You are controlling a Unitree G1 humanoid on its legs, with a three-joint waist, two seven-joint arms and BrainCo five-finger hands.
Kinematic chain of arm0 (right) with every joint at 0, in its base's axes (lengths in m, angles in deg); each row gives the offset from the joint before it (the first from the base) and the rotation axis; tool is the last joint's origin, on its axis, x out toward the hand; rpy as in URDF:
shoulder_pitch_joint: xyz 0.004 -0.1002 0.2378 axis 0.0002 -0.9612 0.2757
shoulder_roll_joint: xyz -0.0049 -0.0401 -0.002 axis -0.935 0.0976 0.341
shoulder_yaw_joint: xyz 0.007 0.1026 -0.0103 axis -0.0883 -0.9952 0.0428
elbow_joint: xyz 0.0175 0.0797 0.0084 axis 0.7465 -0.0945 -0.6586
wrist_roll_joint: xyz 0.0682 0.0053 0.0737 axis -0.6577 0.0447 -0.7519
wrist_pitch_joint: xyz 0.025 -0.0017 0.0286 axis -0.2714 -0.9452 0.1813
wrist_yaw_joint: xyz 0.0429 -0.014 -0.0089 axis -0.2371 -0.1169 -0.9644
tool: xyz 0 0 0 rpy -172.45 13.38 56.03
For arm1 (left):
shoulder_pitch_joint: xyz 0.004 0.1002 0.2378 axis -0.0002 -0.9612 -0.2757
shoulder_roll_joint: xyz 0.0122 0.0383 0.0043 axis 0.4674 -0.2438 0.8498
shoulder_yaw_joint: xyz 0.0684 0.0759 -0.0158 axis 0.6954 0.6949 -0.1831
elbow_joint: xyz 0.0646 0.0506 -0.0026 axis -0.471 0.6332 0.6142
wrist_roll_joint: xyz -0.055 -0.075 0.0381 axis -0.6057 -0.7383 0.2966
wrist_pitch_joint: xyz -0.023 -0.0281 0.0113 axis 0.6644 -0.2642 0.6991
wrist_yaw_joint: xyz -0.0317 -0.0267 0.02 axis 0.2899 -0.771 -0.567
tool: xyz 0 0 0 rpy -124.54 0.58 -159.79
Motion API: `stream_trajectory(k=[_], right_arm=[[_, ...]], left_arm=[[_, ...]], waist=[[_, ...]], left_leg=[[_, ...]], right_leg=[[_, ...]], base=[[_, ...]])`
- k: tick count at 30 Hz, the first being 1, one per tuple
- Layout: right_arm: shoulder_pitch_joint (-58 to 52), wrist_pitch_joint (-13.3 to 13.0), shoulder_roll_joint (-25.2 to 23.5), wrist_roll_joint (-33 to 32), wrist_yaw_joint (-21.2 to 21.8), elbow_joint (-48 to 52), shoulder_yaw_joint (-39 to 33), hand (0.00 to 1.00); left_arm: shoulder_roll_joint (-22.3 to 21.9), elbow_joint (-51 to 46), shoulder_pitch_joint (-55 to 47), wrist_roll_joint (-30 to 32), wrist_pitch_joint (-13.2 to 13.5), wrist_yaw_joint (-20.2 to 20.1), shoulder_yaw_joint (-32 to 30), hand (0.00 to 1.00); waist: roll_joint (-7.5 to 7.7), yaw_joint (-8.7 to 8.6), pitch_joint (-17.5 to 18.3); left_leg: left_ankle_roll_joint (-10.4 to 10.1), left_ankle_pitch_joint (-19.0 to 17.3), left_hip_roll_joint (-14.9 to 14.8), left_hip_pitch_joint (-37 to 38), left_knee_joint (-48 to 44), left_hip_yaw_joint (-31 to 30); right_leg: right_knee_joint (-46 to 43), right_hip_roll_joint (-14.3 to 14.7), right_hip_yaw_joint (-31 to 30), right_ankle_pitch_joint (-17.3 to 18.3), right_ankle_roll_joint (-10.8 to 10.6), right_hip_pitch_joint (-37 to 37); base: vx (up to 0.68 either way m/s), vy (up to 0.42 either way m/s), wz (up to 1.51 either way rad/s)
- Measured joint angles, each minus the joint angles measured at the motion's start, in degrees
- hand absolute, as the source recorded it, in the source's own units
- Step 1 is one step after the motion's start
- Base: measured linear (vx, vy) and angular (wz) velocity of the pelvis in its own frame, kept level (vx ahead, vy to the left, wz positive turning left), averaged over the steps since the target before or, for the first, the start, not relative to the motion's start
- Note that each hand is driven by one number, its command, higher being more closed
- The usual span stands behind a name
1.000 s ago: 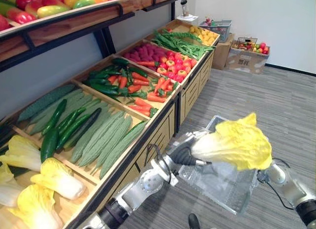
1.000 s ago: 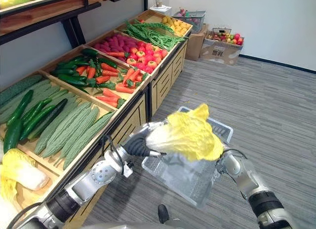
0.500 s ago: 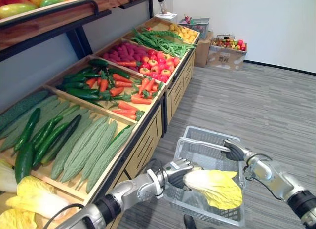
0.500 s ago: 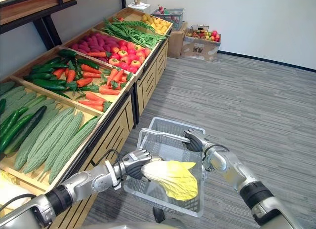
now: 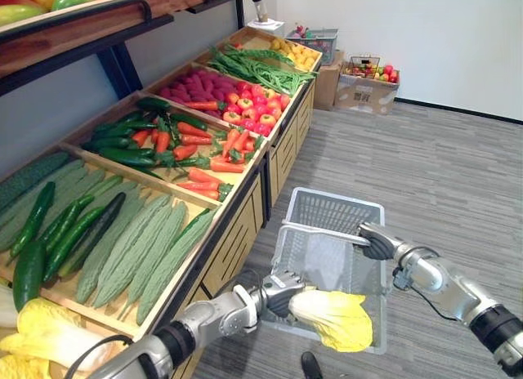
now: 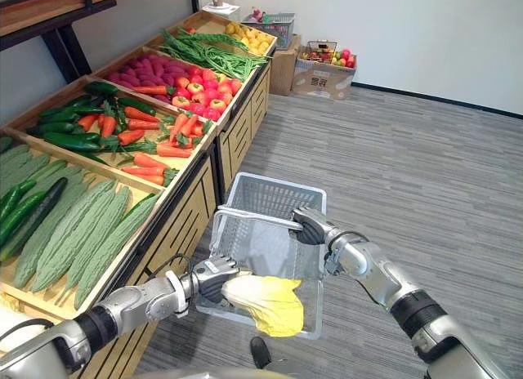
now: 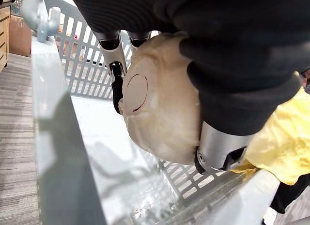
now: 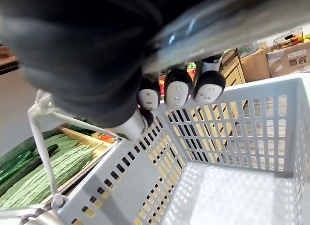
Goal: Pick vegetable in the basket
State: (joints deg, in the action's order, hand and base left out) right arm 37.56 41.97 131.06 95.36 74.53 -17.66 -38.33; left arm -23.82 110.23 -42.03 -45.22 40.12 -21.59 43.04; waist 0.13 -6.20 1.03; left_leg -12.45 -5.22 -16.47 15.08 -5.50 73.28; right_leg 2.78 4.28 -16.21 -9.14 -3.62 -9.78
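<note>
L hand is clamped round the pale stem end of the cabbage, holding it low in the near end of the grey basket, yellow leaves twd the robot's R. R hand is curled round the basket's handle, w/ the basket just beside the veg stand.

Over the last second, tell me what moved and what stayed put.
The left hand lowered the yellow-leafed white-stemmed cabbage from above the grey plastic mesh basket down to its near edge, still gripping it. The right hand stayed shut on the basket's metal handle.
</note>
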Motion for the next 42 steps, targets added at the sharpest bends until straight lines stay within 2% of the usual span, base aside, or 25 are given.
stream_trajectory(k=[12,13,22,26,30,33,36,42], right_arm=[[1.79,-0.31,0.39,-1.91,1.94,0.55,1.72,1.00],[1.79,-0.31,0.39,-1.92,1.94,0.55,1.72,1.00],[1.79,-0.26,0.37,-1.99,2.20,0.56,1.47,1.00],[1.06,0.17,0.33,-1.96,3.78,0.55,0.85,1.00],[-1.92,0.38,0.24,-1.94,4.40,0.55,-3.32,1.00],[-4.60,0.62,0.22,-1.88,4.38,0.48,-5.83,1.00],[-7.46,1.80,-0.61,-1.37,4.36,0.38,-8.63,1.00],[-11.91,4.22,-6.20,-0.72,3.96,-0.47,-17.15,1.00]], left_arm=[[-0.81,3.66,1.05,4.00,-0.96,0.19,-0.45,1.00],[-1.06,4.09,1.05,4.48,-1.16,0.38,-0.68,0.00],[-4.19,5.90,1.18,6.76,-4.76,1.31,-6.01,0.00],[-5.92,5.90,2.14,6.64,-5.20,1.30,-7.19,0.00],[-7.97,5.37,2.59,5.95,-5.02,1.25,-7.51,0.00],[-8.18,1.13,2.30,5.16,-4.63,1.12,-7.36,0.00],[-8.81,-5.70,1.74,1.51,-3.71,0.73,-6.51,0.00],[-9.28,-23.03,-3.17,-8.96,-1.44,-2.81,-4.81,0.00]], waist=[[0.18,-0.18,-0.79],[0.18,-0.18,-0.82],[0.25,0.27,-2.63],[0.22,0.62,-2.69],[0.24,0.94,-2.70],[0.29,1.38,-2.74],[0.37,1.67,-2.79],[0.39,2.38,-2.93]], left_leg=[[0.00,0.00,0.00,0.00,-0.12,0.18],[0.00,0.00,0.00,0.00,-0.15,0.21],[0.11,-0.07,-0.25,-0.51,-0.60,-0.18],[0.16,-0.08,-0.37,-1.14,-0.68,-0.72],[0.21,-0.10,-0.46,-1.96,-0.74,-2.30],[0.28,-0.13,-0.59,-2.21,-0.73,-3.65],[0.63,-0.26,-0.60,-3.09,-0.82,-5.78],[1.54,-0.86,-0.99,-4.97,-1.99,-8.72]], right_leg=[[0.00,0.04,-0.12,0.00,0.00,-0.10],[0.00,0.05,-0.16,0.00,0.00,-0.10],[-0.69,0.00,0.25,0.14,0.19,-0.57],[-0.91,-0.21,0.93,0.18,0.26,-0.89],[-1.00,-0.87,2.61,0.34,0.33,-0.84],[-2.19,-1.27,4.03,1.38,0.23,-0.81],[-3.04,-2.03,5.96,2.19,0.16,-0.83],[-3.67,-3.17,8.78,2.24,0.13,-0.71]], base=[[-0.12,-0.027,-0.01],[-0.05,-0.010,-0.01],[-0.01,-0.001,0.02],[-0.01,-0.003,0.09],[-0.10,-0.013,0.22],[-0.11,-0.006,0.24],[-0.12,0.007,0.34],[-0.09,0.024,0.24]])
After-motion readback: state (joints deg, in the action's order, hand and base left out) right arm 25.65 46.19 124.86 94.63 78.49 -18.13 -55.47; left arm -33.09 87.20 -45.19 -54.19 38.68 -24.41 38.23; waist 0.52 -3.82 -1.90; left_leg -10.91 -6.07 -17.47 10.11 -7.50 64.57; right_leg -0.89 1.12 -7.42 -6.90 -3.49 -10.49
